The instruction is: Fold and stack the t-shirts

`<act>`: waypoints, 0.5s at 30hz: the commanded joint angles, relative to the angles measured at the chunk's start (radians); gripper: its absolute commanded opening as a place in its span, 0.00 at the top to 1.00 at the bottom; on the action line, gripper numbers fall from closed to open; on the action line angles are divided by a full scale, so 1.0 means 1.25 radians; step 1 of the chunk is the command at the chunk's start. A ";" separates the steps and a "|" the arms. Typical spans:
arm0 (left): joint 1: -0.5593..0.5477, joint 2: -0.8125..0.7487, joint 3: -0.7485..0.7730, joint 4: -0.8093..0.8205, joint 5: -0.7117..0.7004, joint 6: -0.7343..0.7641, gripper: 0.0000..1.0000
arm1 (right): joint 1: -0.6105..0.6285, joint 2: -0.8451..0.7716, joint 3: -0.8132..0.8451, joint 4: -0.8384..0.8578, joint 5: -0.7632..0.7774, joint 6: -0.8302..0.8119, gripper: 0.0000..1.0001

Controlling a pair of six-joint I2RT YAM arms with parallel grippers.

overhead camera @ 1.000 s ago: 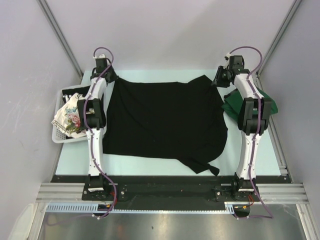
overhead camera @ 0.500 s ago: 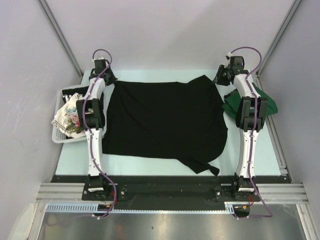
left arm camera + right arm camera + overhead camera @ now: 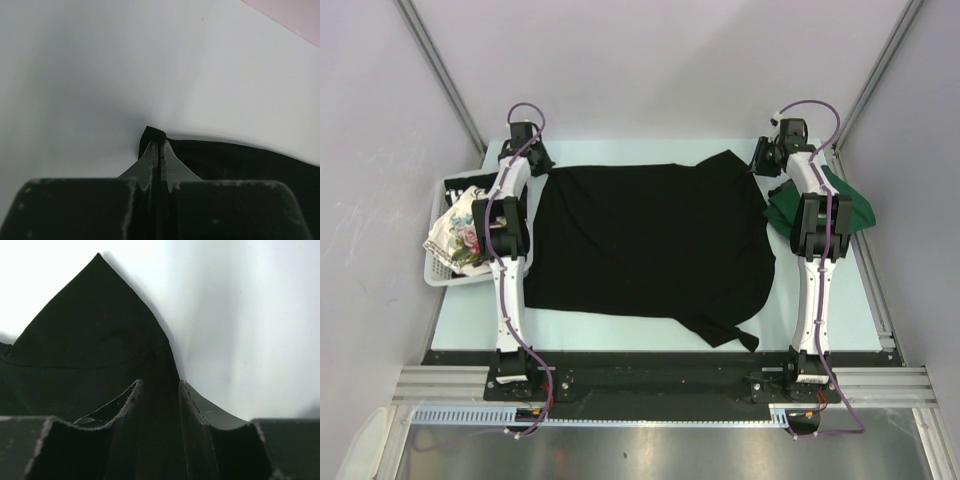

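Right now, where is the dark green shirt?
In the top view, the green shirt lies at the table's far right side, partly hidden by the right arm, just right of the big black shirt spread across the middle.

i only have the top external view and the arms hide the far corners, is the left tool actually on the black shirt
observer: yes, the left wrist view shows the left tool shut on the black shirt at its edge.
operator: and the right one
observer: the right tool has its fingers apart with black cloth between them; whether it is pinched, i cannot tell.
operator: where on the shirt
observer: just behind a pointed corner lying on the table.
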 commanded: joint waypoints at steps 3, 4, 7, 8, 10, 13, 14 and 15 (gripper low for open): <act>0.002 -0.072 -0.004 -0.014 0.014 0.014 1.00 | -0.013 0.018 0.043 0.017 -0.002 -0.028 0.61; 0.002 -0.072 -0.004 -0.014 0.014 0.016 1.00 | -0.017 0.024 0.044 0.017 -0.007 -0.028 0.61; -0.002 -0.074 -0.002 -0.021 0.015 0.018 1.00 | -0.020 0.039 0.053 0.010 -0.008 -0.032 0.60; -0.004 -0.077 0.000 -0.023 0.015 0.019 1.00 | -0.020 0.042 0.054 0.009 -0.006 -0.033 0.60; -0.005 -0.078 0.000 -0.027 0.014 0.022 1.00 | -0.022 0.049 0.058 0.006 -0.007 -0.033 0.61; -0.007 -0.078 0.003 -0.036 0.011 0.026 1.00 | -0.022 0.064 0.079 -0.007 -0.014 -0.033 0.62; -0.007 -0.077 0.006 -0.039 0.011 0.026 1.00 | -0.020 0.072 0.084 -0.012 -0.019 -0.032 0.63; -0.008 -0.073 0.007 -0.043 0.010 0.027 1.00 | -0.020 0.076 0.090 -0.021 -0.021 -0.031 0.66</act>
